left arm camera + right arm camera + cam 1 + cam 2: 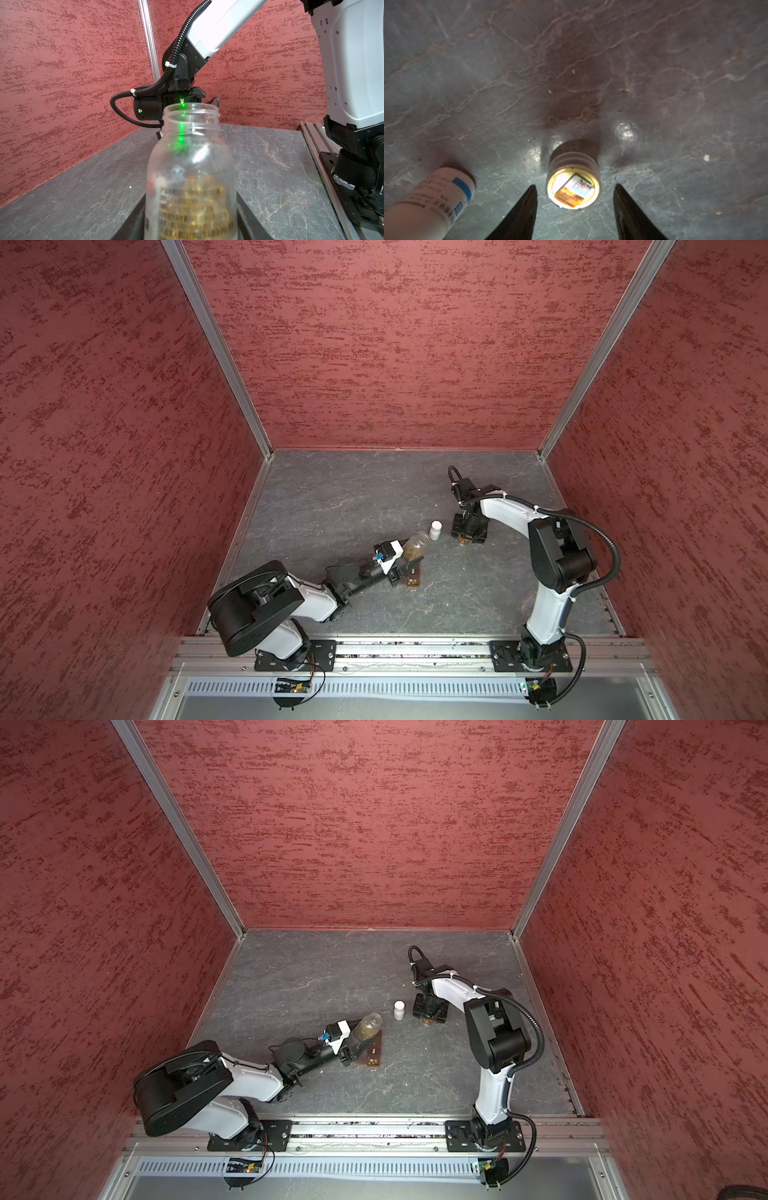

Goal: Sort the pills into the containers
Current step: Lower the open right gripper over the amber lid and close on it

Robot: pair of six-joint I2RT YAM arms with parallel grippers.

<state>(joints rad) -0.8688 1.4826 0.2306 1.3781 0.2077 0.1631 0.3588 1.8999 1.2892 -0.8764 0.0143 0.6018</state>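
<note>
Evidently the sorting has hardly begun: the clear bottle (415,548) is uncapped, but the golden pills (199,201) sit heaped in its bottom. The left hand (406,565) grasps that bottle around its body and holds it tilted, mouth pointing far and right, directly above the containers (372,1052), a long brown box lying mid-counter whose far part the hand hides. A couple of pale specks show in its near cell, too small to call. The right hand (575,186) is released, its fingers on either side of the cap (573,178) without touching it. The cap rests on the counter (332,497), just right of an upright white bottle (435,529). Pouring and portioning remain, I judge.
</note>
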